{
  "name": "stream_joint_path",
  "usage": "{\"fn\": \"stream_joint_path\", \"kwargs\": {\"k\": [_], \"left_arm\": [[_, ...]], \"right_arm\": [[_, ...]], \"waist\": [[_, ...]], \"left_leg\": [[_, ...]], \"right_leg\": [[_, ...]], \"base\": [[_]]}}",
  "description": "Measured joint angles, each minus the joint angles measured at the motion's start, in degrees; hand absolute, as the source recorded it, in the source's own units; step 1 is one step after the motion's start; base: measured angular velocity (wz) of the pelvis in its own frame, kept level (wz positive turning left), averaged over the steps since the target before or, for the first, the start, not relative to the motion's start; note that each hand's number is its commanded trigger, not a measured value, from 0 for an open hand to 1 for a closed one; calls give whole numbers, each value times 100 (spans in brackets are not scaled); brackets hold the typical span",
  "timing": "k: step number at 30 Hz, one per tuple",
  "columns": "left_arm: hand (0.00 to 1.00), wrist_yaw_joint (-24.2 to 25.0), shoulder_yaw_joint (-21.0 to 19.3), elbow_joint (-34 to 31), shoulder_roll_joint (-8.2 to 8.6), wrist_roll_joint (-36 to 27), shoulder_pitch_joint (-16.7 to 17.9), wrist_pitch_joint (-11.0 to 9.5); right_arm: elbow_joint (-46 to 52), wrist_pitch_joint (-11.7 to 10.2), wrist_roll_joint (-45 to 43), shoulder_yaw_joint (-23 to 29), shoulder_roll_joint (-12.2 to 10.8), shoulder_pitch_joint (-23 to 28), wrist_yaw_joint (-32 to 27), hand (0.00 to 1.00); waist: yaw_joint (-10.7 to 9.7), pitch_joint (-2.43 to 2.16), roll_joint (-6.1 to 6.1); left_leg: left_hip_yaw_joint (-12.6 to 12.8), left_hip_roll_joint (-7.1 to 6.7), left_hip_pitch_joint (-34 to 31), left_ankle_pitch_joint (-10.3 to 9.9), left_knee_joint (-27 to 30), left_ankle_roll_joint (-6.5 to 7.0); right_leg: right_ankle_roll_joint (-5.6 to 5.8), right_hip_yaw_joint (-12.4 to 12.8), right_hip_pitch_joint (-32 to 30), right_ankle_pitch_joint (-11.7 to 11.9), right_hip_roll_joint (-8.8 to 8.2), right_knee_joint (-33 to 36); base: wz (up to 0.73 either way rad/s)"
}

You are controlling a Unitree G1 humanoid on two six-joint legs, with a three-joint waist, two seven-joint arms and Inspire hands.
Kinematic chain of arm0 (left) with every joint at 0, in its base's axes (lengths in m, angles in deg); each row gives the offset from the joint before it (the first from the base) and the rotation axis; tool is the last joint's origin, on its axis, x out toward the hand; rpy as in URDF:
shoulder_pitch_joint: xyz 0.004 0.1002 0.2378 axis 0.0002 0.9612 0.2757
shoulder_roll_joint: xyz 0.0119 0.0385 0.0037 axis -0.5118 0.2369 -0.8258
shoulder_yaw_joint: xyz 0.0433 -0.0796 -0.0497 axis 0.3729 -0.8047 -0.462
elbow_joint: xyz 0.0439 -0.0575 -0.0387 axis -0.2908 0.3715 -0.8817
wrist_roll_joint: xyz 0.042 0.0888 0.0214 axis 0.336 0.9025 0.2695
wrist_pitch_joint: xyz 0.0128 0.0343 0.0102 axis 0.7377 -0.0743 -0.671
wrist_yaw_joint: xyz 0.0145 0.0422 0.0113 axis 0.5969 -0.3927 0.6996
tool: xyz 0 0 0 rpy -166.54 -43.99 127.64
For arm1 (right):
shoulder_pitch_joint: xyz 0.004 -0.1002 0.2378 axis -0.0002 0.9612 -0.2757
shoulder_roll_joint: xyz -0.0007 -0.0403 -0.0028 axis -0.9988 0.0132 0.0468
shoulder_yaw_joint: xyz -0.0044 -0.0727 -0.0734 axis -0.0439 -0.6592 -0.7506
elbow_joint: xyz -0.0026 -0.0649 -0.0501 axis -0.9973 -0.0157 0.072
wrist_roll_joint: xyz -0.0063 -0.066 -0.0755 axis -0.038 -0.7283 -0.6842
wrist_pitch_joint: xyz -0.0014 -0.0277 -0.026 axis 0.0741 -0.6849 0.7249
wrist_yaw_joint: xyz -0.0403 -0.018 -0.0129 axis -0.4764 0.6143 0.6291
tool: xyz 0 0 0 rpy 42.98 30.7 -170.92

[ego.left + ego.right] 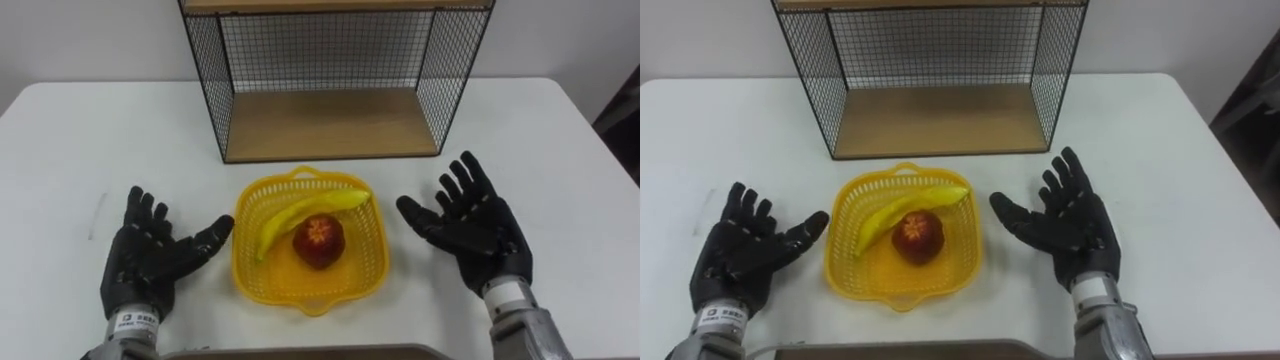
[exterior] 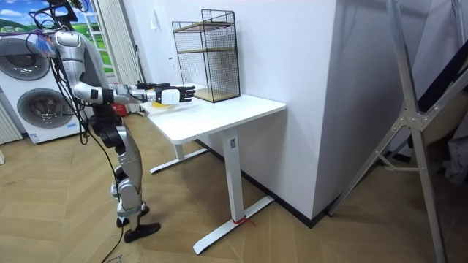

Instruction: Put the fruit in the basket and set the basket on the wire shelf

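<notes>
Basket [image 1: 290, 288] on the worktop [image 1: 560, 150] between my left hand [image 1: 145, 262] and right hand [image 1: 475, 230].
My fingers were spread wide, holding nothing, apparently clear of its rim; banana [image 1: 305, 212] and apple [image 1: 319, 240] lay inside. Uneven lifting could spill them.

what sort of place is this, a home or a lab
Probably a test room set up like a home laundry corner: washing machines stand behind the robot, a white table carries a wire shelf by the wall, and a bare metal stand suggests lab gear.
</notes>
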Motion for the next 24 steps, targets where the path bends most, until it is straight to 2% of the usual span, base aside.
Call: {"fn": "stream_joint_path", "kwargs": {"k": [2,11,17,19,24], "left_arm": [[0,46,165,-85,-17,2,-3,0],[0,615,891,-97,-47,16,-12,14],[0,915,1085,-97,-56,3,-7,33],[0,990,1212,-95,-151,-7,-7,43],[0,1104,1239,-90,-228,-20,-1,76]], "right_arm": [[-1,0,2,-114,-11,-4,137,0],[-3,0,-7,-397,-116,4,599,0],[-3,0,4,-524,-121,3,806,0],[-2,-1,36,-660,-117,6,818,0],[-2,-6,49,-692,-109,6,858,0]], "waist": [[-37,24,-51],[-101,2,-129],[-92,9,-121],[-96,9,-108],[-94,-3,-73]], "left_leg": [[1,0,-39,0,26,0],[29,0,-109,0,72,0],[97,6,-105,-1,69,1],[107,6,-107,-1,56,2],[149,6,-116,-1,54,2]], "right_leg": [[0,3,-5,0,-3,-1],[-1,49,-77,1,-3,18],[-1,146,-123,1,8,82],[-1,150,-124,1,11,85],[-3,207,-194,2,19,94]], "base": [[0],[-1],[-6],[-3],[-5]]}}
